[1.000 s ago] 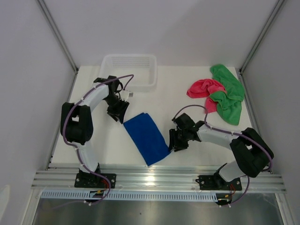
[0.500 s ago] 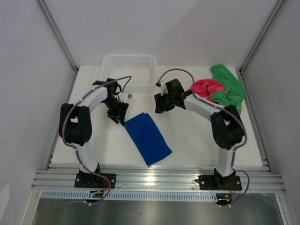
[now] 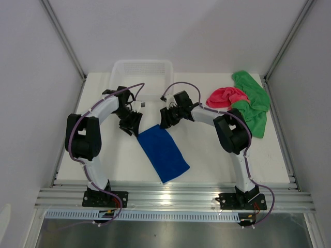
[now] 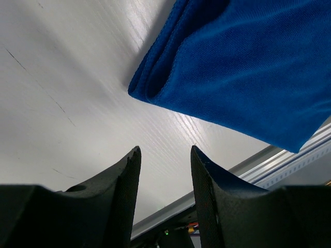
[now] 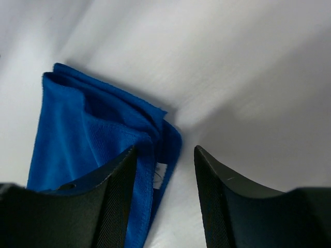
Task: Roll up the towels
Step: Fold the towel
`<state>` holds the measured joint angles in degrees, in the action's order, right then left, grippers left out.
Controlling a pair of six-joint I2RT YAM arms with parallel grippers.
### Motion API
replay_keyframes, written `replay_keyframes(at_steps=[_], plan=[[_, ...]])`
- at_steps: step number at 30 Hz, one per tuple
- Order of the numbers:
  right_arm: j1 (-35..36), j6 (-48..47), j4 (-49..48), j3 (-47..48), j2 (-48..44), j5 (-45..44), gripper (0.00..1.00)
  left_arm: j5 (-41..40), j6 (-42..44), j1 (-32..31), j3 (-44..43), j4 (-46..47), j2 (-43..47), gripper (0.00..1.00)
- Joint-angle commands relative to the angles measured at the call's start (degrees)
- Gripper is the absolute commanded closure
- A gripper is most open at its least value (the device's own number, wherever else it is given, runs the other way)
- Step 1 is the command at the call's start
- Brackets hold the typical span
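Two robot arms are seen from above, bent inward over a white table [image 3: 207,150]. A royal blue towel [image 3: 163,152] is laid flat near the middle of the table, folded into a long strip and set on a slant, its far end toward the left and its near end toward the right. Its far end lies between the two grippers.

The left gripper [image 3: 130,124] is held just beside the far left corner of the blue towel. In the left wrist view its jaws are parted with only bare table between them, and nothing is held; the folded corner of the towel lies just ahead of the fingertips.

The right gripper [image 3: 166,118] is placed over the far right corner of the same towel. In the right wrist view its jaws are also parted, with the layered corner of the cloth seen below and between them, and nothing is clamped.

A pink-red towel [image 3: 226,96] and a bright green towel [image 3: 253,103] are heaped together, crumpled and overlapping, at the far right of the table. A white mesh basket [image 3: 142,64] is set at the far edge, behind the left arm.
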<state>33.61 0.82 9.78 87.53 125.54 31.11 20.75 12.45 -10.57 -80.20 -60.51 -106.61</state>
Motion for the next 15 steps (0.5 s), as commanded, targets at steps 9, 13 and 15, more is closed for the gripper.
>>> replay_keyframes(at_steps=[9,13,15], plan=[[2.4,3.5,-5.0,1.7,7.2,4.2,0.49,-0.8,-0.4,0.9,0.1,0.4,2.4,0.53],[2.2,3.8,-5.2,1.6,7.5,4.8,0.61,-1.1,-0.1,0.9,0.4,0.3,2.8,0.53],[2.1,4.2,-4.9,1.5,7.5,4.8,0.73,-1.2,-0.1,1.0,0.1,0.3,2.8,0.53]])
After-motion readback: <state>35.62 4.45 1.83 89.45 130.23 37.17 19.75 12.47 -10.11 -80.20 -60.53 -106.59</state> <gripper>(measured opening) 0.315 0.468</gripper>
